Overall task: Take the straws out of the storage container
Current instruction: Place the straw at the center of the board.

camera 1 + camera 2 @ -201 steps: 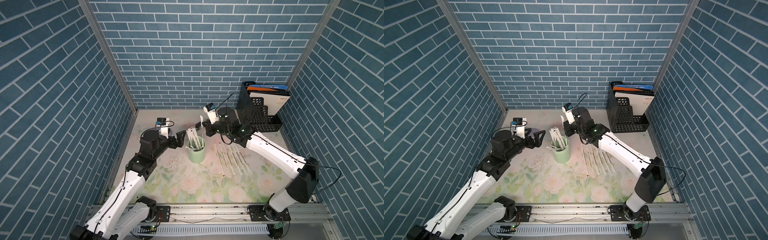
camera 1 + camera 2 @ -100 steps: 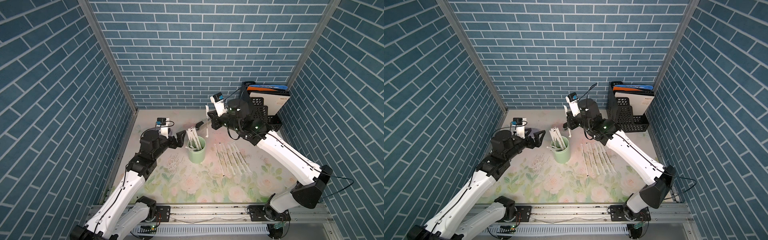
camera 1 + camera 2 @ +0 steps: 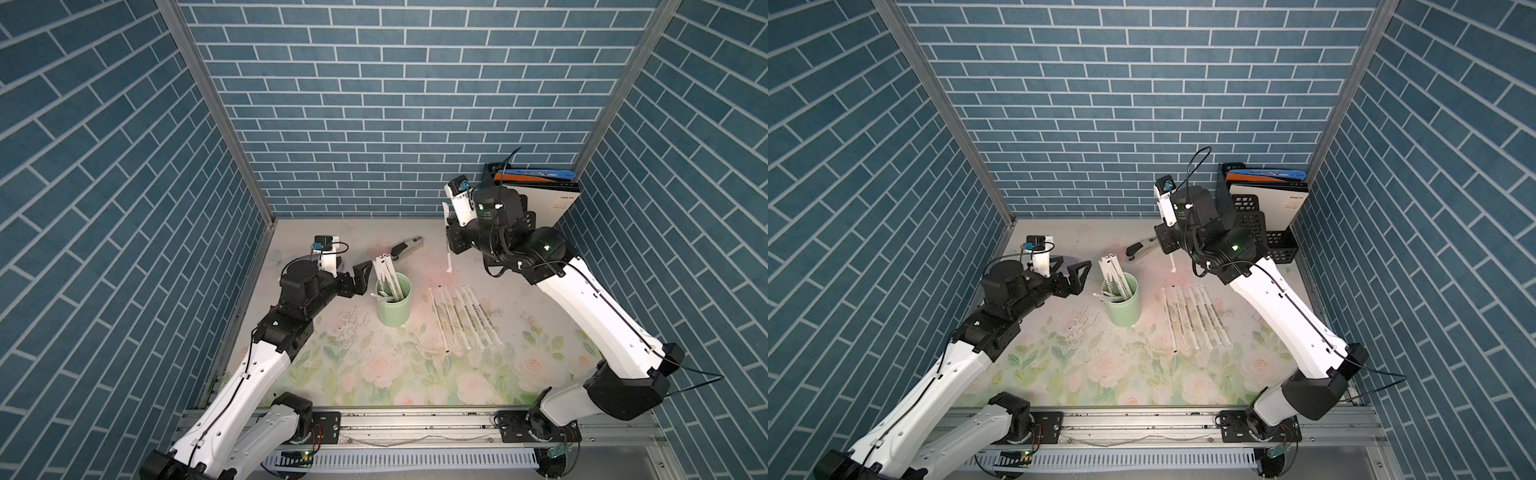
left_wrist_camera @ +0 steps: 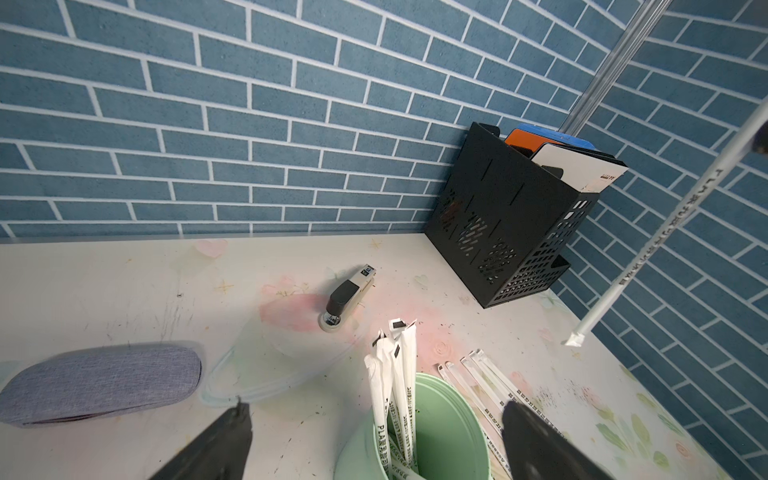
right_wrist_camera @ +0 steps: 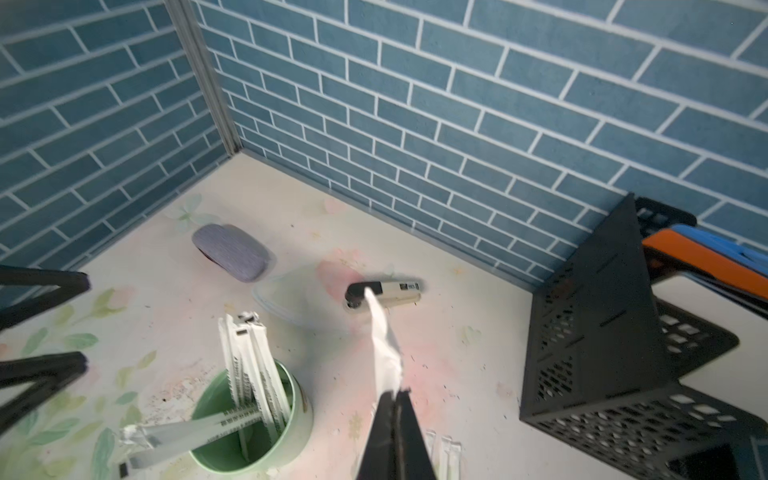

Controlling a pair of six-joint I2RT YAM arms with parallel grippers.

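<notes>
**Right gripper (image 5: 397, 395) pinched one straw above the table**

Its jaws were closed on a thin white paper-wrapped straw (image 5: 384, 345), which hung clear of the table, right of and beyond the pale mint-green cylindrical cup (image 3: 392, 309). Several wrapped straws (image 3: 386, 276) leaned inside that cup. A row of others (image 3: 461, 320) lay just right of it. The left gripper (image 4: 374, 409) hovered spread wide and empty at the cup's left. A black perforated file holder (image 3: 1250, 220) at far right held folders (image 3: 1271, 203).

White paper is wrapping the straws (image 4: 400, 374); the cup (image 4: 449, 415) is showing smooth matt plastic; woven grey cloth is covering the case (image 4: 99, 382).
</notes>
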